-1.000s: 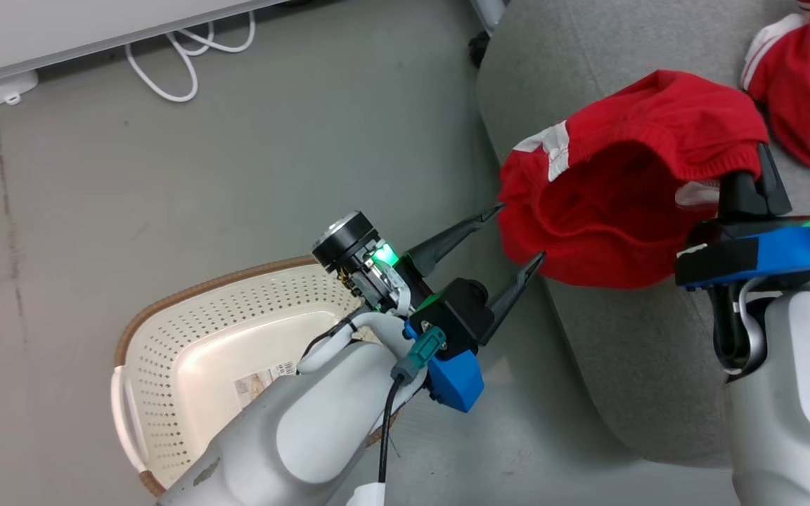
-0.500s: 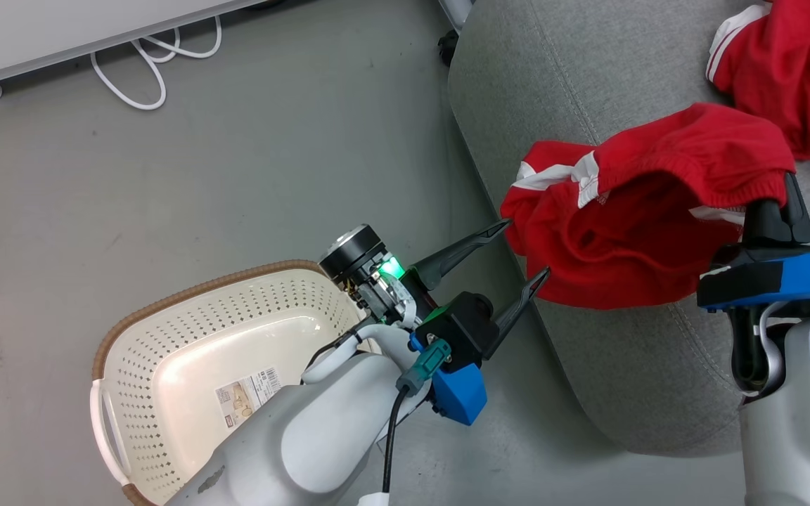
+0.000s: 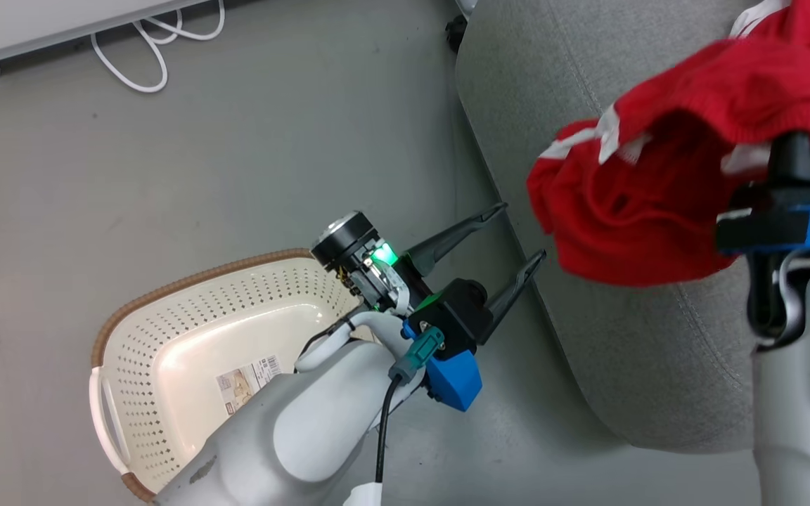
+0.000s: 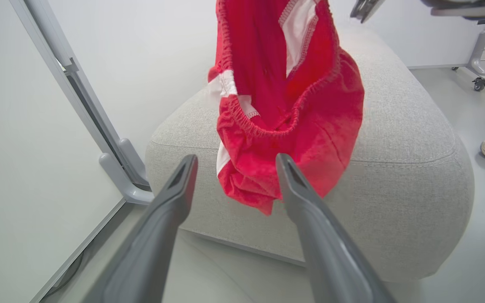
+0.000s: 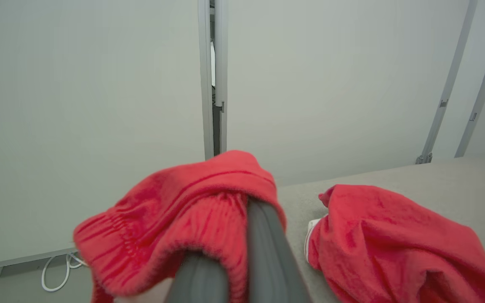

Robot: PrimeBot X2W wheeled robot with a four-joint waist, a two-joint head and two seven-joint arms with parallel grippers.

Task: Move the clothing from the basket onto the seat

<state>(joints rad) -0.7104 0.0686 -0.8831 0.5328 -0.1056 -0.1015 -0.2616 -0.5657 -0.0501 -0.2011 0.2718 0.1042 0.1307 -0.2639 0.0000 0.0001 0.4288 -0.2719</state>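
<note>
Head view: the right gripper (image 3: 802,151) is pinched narrow on the ribbed hem of the striped red garment (image 3: 630,211), lifted over the left edge of the grey seat (image 3: 588,84). The garment spreads from the gripper toward the view's left, its white stripes at that far end. Left wrist view: the same garment (image 4: 293,139) hangs with its long axis vertical. Its elastic opening faces the camera and its lowest fold droops before the seat's (image 4: 394,126) front side; contact with the cushion cannot be told. The left gripper (image 3: 523,230) stands wide and holds nothing. Its fingers point at the garment's lower edge, with the tips just beside the cloth. Right wrist view: cloth drapes over the right gripper's fingers (image 5: 263,252), and a second red garment (image 5: 394,244) lies crumpled on the seat top, apart from the held one. The basket (image 3: 201,284) sits upright on the floor (image 3: 271,140) left of the seat, partly beneath the left forearm. Its long axis runs lower left to upper right, and a barcode sticker (image 3: 247,379) shows on its bottom
</note>
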